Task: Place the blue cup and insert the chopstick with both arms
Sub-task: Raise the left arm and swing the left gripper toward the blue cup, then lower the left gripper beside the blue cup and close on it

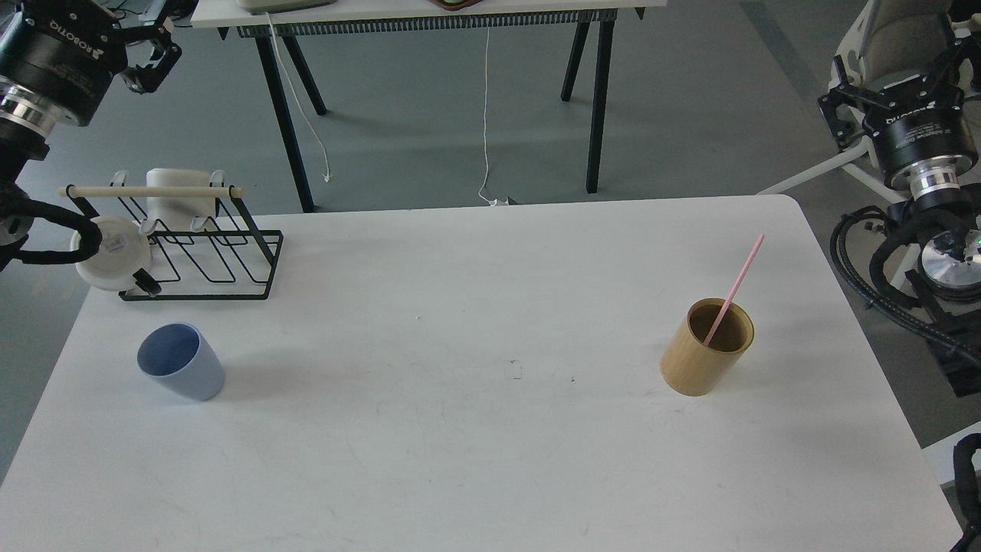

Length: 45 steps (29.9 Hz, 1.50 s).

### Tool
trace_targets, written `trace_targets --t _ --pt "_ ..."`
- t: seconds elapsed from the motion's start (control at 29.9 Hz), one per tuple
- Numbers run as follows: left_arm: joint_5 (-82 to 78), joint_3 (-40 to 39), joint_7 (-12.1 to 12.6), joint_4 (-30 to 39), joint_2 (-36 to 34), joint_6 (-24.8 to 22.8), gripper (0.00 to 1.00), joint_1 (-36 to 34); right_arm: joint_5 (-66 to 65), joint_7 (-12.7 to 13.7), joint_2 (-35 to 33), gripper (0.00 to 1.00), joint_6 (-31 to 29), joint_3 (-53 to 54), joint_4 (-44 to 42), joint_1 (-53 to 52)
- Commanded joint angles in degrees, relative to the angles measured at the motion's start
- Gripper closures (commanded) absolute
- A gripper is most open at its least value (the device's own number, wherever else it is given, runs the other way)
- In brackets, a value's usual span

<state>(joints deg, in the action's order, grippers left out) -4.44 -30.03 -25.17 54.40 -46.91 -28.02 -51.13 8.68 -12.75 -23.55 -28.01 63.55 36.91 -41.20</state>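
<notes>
1. Head view: the left gripper [153,57] hangs high at the upper left, off the white table [475,429], its dark fingers spread open and partly out of view.
2. The right gripper [889,88] sits high at the right edge, beyond the table's side; its fingers appear spread apart and hold nothing.
3. The blue cup [182,362] stands upright on the table's left part, mouth up, just in front of the black wire rack [207,245].
4. The rack carries a pale wooden rod [151,192] across its top and white cups [111,251] on its prongs.
5. The chopstick [736,287] leans inside the tan holder [707,346] on the table's right part, well apart from the blue cup, its upper end tilted to the right.
</notes>
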Motion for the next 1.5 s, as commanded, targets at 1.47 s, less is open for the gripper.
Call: trace_targets --t 1.47 --pt "-85.3 23.1 -2.8 16.9 -25.7 19.1 0.1 6.5 -0.1 -0.3 0.4 0.01 0.0 0.4 -0.3 0.7"
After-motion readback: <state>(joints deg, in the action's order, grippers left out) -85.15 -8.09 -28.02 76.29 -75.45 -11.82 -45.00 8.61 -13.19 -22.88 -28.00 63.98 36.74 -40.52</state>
